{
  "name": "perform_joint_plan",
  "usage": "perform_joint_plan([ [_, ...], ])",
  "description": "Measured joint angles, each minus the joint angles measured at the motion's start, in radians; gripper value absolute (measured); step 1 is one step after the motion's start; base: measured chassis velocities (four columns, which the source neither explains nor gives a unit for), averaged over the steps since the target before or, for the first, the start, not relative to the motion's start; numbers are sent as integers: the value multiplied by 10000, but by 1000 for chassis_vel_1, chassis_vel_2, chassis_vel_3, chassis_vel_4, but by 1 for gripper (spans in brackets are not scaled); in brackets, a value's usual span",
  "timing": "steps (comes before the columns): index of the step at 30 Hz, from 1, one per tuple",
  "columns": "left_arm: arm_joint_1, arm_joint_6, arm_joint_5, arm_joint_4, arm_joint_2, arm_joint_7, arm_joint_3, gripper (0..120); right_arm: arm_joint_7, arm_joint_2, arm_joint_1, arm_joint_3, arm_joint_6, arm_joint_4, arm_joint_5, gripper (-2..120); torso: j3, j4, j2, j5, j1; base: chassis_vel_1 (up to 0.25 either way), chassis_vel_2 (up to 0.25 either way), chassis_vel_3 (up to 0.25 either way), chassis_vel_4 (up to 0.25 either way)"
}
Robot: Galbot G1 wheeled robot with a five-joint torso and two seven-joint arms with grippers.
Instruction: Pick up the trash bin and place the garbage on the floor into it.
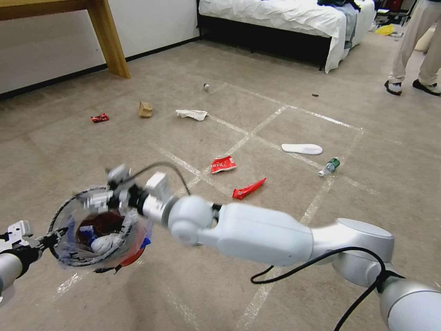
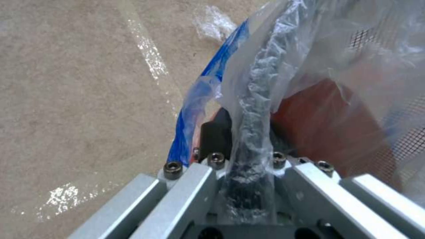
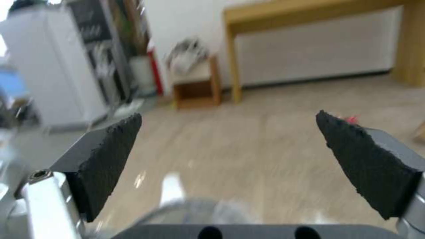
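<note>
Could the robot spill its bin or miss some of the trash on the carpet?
Maybe. The left tool pinches only the rim of the trash bin, which hangs tilted, so the white tissue inside might tumble out. The open right tool hovers right at that rim and could bump it. The small bottle lies on its side and may roll when grabbed.

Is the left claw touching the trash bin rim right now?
Touching. In the left wrist view the left claw is shut on the bag-wrapped rim of the trash bin, running between its fingers.
</note>
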Motion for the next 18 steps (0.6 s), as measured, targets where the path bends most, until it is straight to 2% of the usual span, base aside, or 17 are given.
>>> perform_joint_plan([
  [1,0,0,0,0,0,0,0,1,0,0,0,0,0,0,0,100,0,0,0,0,0,0,0,0,0],
  [3,73,0,59,-27,-7,1,-72,1,321,-462,-354,1469,-254,496,87,100,-1,0,0,3,-1,0,0,0,0],
  [4,73,0,59,-27,-7,1,-72,1,321,-462,-354,1469,-254,496,87,100,-1,0,0,3,-1,0,0,0,0],
  [6,133,0,108,-36,-9,-8,-122,1,488,-1069,-762,2600,-522,947,46,100,-1,1,0,4,-1,0,0,0,0],
  [7,133,0,108,-36,-9,-8,-122,1,488,-1069,-762,2600,-522,947,46,100,-1,1,0,4,-1,0,0,0,0],
  [10,139,0,83,-30,-35,-101,-180,1,716,-2822,-1947,4345,-761,1750,-258,100,-1,-4,0,5,0,0,0,0,0],
  [13,125,0,70,-30,-47,-118,-181,1,734,-3205,-2366,4809,-769,1922,-395,100,-1,-8,0,7,-1,0,0,0,0],
  [15,103,0,59,-48,-62,-124,-183,1,781,-4043,-3588,6249,-803,2445,-775,100,-1,-12,0,10,-1,0,0,0,0],
  [18,93,0,58,-51,-77,-122,-184,1,920,-4362,-4149,6843,-733,2788,-931,100,-2,-7,0,6,-2,0,0,0,0],
])
